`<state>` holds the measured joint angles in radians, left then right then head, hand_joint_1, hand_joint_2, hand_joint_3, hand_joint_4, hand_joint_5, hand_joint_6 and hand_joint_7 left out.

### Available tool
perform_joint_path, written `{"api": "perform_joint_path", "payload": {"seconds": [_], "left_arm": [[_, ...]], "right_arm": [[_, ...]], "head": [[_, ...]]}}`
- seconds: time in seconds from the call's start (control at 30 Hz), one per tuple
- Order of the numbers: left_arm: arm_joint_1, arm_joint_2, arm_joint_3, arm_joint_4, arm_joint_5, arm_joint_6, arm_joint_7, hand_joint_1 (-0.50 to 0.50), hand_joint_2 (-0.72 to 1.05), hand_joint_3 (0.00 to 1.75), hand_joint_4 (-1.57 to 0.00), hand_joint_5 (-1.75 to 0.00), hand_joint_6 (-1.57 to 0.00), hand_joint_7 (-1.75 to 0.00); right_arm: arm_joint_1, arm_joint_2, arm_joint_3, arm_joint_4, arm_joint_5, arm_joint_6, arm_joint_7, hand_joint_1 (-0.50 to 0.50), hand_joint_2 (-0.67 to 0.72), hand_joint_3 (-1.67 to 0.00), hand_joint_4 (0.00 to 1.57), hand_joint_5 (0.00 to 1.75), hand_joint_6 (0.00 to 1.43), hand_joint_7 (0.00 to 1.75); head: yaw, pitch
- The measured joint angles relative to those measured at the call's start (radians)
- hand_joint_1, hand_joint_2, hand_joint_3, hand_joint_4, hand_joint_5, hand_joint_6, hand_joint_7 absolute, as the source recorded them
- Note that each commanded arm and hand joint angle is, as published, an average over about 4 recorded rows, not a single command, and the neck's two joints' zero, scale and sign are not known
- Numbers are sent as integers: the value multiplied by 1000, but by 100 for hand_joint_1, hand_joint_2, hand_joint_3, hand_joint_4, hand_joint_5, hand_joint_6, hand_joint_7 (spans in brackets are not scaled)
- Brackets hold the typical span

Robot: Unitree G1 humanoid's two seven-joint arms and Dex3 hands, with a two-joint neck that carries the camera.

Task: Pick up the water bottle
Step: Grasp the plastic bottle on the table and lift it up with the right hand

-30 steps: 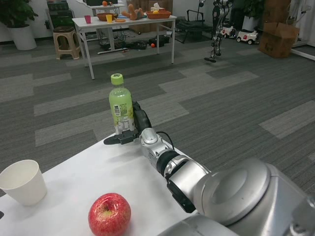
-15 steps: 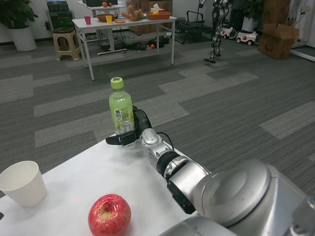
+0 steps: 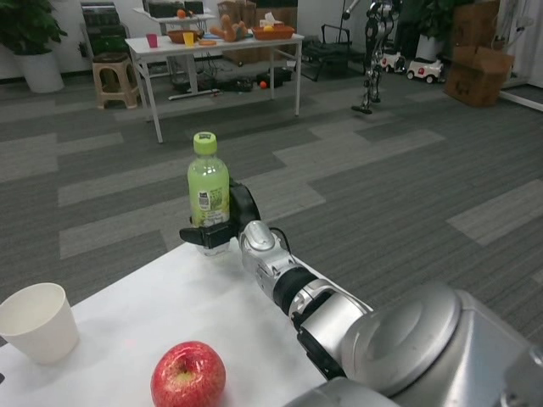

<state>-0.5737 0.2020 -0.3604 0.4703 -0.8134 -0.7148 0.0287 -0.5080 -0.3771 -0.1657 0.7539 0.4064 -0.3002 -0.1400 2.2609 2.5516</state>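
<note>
The water bottle (image 3: 208, 191) is pale green with a green cap and a small label. It stands upright at the far edge of the white table (image 3: 161, 318). My right hand (image 3: 227, 222) grips its lower half from the right, black fingers wrapped around the base. The bottle's bottom seems just above the tabletop, though I cannot tell for sure. The silver right forearm (image 3: 288, 284) reaches from the lower right toward it. My left hand is out of sight.
A white paper cup (image 3: 32, 322) stands at the table's left edge. A red apple (image 3: 188, 375) lies near the front. Beyond the table is grey carpet, with another white table (image 3: 212, 42) holding bowls and cups far back.
The bottle and my right hand sit slightly higher against the table edge than a second ago. The whole view has also shifted a little, so part of this is camera motion.
</note>
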Motion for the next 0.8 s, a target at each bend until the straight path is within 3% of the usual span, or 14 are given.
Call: {"api": "perform_joint_path", "payload": {"seconds": [0.27, 0.47, 0.57, 0.8], "left_arm": [[1, 0, 2, -1, 0, -2, 1, -50, -72, 9, 0, 0, 0, 0], [3, 0, 5, -2, 0, -4, 1, -50, -72, 9, 0, 0, 0, 0], [5, 0, 7, -2, 0, -5, 1, -50, -72, 9, 0, 0, 0, 0], [6, 1, 7, -2, 0, -1, 1, -50, -72, 9, -4, 0, 0, 0]], "right_arm": [[67, -1, 2, -133, 40, 16, 15, 38, 22, -119, 86, 126, 66, 161], [140, -2, 2, -279, 69, 96, 44, 38, 22, -115, 83, 128, 63, 161], [182, -1, -5, -365, 73, 174, 68, 38, 22, -119, 83, 136, 61, 161], [270, -2, -72, -615, 63, 439, 162, 38, 22, -119, 82, 136, 59, 161]], "head": [[77, 7], [144, 16], [191, 25], [322, 29]]}}
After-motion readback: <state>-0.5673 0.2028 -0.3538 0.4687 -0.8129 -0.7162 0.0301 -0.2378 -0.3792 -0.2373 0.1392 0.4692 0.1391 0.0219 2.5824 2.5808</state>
